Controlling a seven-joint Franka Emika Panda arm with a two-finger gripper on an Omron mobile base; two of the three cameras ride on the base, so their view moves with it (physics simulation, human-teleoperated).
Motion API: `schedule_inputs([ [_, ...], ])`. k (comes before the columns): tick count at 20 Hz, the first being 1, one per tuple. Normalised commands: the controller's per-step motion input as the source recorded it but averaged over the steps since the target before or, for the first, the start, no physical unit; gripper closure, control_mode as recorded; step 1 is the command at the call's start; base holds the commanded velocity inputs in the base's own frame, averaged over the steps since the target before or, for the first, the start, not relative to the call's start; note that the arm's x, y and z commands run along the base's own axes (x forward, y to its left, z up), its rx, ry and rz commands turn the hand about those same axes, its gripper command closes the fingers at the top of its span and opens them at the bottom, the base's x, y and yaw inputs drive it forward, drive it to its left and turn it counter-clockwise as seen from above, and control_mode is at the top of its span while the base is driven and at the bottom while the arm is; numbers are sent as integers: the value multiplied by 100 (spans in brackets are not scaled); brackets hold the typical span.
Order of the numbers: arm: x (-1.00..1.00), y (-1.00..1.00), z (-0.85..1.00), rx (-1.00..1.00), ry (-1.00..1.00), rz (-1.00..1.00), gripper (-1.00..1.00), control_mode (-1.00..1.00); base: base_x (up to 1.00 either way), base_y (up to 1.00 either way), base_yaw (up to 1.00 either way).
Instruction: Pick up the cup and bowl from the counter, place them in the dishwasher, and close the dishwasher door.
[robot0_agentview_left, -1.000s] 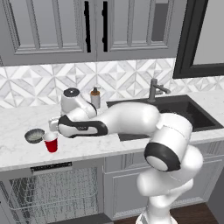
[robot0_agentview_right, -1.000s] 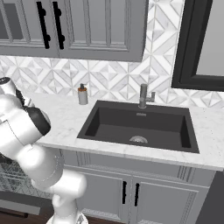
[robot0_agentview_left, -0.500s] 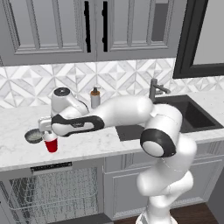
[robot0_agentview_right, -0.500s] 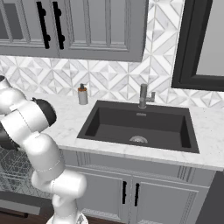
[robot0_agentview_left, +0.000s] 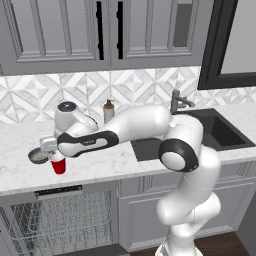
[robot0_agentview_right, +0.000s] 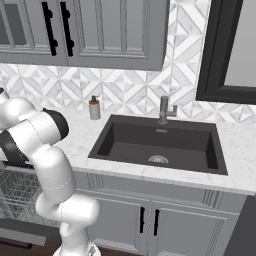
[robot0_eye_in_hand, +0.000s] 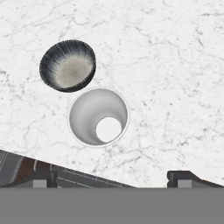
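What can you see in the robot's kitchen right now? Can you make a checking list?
Surface: white marble counter, with a black sink set into it.
Job's things: red cup upright near the front edge, bowl right beside it; dishwasher below, racks showing, door shut.
Clutter: soap dispenser by the backsplash; tap behind the sink.
Grippers: tool open and empty, above the cup, looking down into it.
Cables: nothing seen.
Surroundings: grey cabinets above, patterned tile wall, dark window frame.
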Motion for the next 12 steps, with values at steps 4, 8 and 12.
schedule_inputs([
  [4,0,16,-16,0,0,0,-100,-100,0,0,0],
  [8,1,6,-31,0,0,0,-100,-100,0,0,0],
  [12,8,0,-8,0,4,0,-100,-100,0,0,0],
])
